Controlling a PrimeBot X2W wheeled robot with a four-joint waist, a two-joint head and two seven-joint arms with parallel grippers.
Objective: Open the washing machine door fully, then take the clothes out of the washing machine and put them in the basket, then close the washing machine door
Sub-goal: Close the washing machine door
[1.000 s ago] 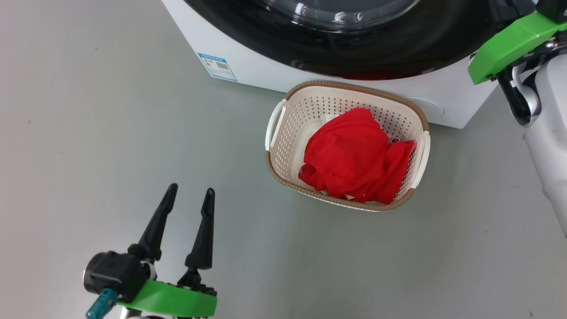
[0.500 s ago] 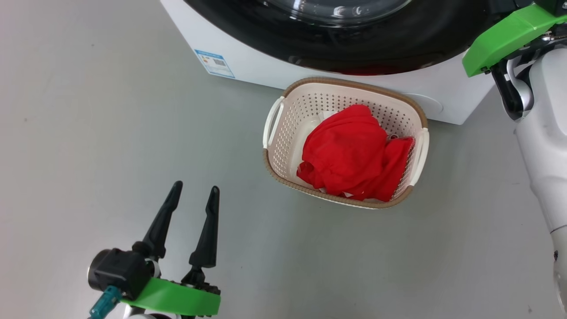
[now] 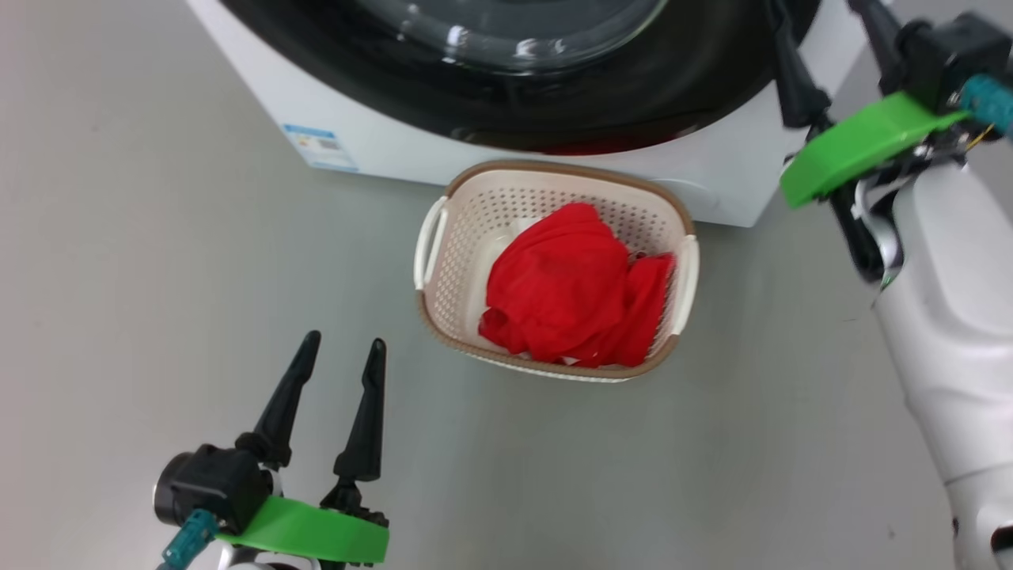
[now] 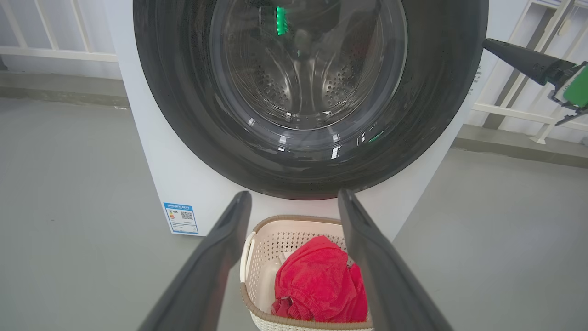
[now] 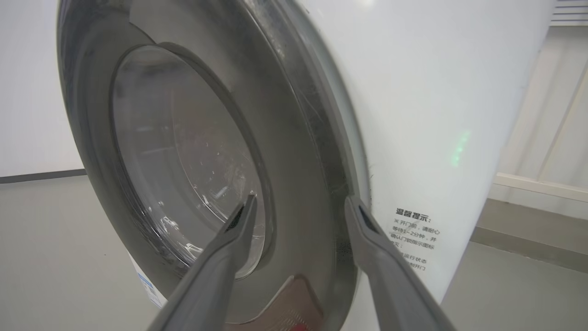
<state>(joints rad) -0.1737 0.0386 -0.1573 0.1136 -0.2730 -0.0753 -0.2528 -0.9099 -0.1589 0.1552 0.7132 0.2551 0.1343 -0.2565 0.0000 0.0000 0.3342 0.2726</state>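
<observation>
Right fingers (image 5: 216,271) apart near the washing machine door (image 5: 298,138)

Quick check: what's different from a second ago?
The head camera swung, so the washing machine and the basket only seem to slide left. The right claw appears to have drawn back from the washing machine door and now shows more fully in the head view, jaws open, holding nothing. Unchanged: door shut, clothes in the basket, left claw open and idle.
</observation>
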